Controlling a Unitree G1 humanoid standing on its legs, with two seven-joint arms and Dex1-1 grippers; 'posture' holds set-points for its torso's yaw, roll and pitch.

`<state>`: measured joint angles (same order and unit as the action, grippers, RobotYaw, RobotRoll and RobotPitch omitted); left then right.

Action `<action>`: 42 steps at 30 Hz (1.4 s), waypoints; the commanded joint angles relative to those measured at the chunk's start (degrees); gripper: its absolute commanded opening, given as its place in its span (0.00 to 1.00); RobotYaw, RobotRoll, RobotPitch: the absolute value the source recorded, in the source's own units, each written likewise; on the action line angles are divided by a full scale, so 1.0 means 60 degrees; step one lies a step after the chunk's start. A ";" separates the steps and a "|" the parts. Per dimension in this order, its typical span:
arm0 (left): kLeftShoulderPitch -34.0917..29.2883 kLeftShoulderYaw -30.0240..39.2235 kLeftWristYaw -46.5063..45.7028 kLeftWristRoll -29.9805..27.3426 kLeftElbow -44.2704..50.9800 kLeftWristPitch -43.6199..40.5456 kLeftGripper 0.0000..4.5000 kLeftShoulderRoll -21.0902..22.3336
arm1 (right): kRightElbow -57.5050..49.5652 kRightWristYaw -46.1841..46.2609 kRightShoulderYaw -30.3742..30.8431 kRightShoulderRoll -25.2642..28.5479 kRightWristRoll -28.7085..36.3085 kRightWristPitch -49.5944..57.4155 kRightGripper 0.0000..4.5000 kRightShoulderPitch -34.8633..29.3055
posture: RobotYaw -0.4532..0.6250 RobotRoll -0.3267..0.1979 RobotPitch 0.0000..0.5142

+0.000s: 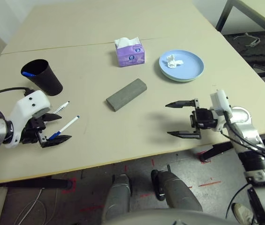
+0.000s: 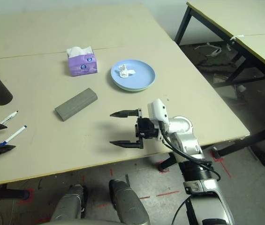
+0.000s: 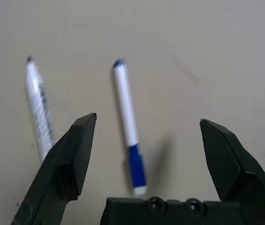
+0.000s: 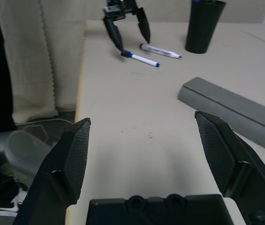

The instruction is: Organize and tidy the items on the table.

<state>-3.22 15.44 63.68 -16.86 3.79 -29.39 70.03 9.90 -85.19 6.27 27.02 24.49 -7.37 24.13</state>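
Both grippers stand wide and empty: the left gripper (image 1: 52, 127) straddles a blue-capped marker (image 1: 64, 127) at the table's (image 1: 90, 154) eight o'clock; the right gripper (image 1: 181, 119) hangs at four o'clock; the grey case (image 1: 126, 94) lies centre.

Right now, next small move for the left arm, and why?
Probably lower the left gripper onto the blue-capped marker and close. Its jaws stand open with that marker lying between them on the table, and the black cup nearby already holds one.
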 commanded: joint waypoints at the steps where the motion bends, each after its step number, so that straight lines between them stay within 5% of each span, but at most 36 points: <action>1: 0.0204 -0.0467 0.0027 0.0364 -0.0332 -0.0243 0.99 0.0209 | -0.0190 -0.0022 0.0215 -0.0145 0.0087 0.0081 1.00 -0.0129 | 0.32 0.62 0.39; 13: 0.1376 -0.1513 -0.0386 0.0814 -0.1521 -0.0004 0.99 -0.1005 | -0.0852 0.0320 0.0231 -0.0111 0.0145 0.0481 1.00 -0.0239 | 0.30 0.62 0.36; 25: 0.1415 -0.1703 -0.0615 0.1335 -0.1950 0.0472 0.99 -0.1505 | -0.1189 0.0694 0.0157 -0.0109 0.0296 0.0838 1.00 -0.0085 | 0.29 0.62 0.34; 30: 0.1573 -0.1673 -0.0585 0.1365 -0.2145 0.0638 0.74 -0.1668 | -0.1270 0.0778 0.0182 -0.0074 0.0322 0.0900 1.00 -0.0148 | 0.29 0.62 0.33; 40: 0.1690 -0.1707 -0.0347 0.1318 -0.2135 0.0695 0.03 -0.1698 | -0.1384 0.1044 0.0166 -0.0117 0.0389 0.1090 1.00 -0.0094 | 0.29 0.62 0.33; 42: 0.1565 -0.1675 -0.0127 0.1248 -0.2030 0.0857 0.01 -0.1632 | -0.1391 0.1090 0.0173 -0.0127 0.0400 0.1118 1.00 -0.0107 | 0.29 0.62 0.33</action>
<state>7.09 6.34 62.22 -9.51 -7.94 -24.96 60.08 2.57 -78.99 7.45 26.17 26.52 -1.25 23.55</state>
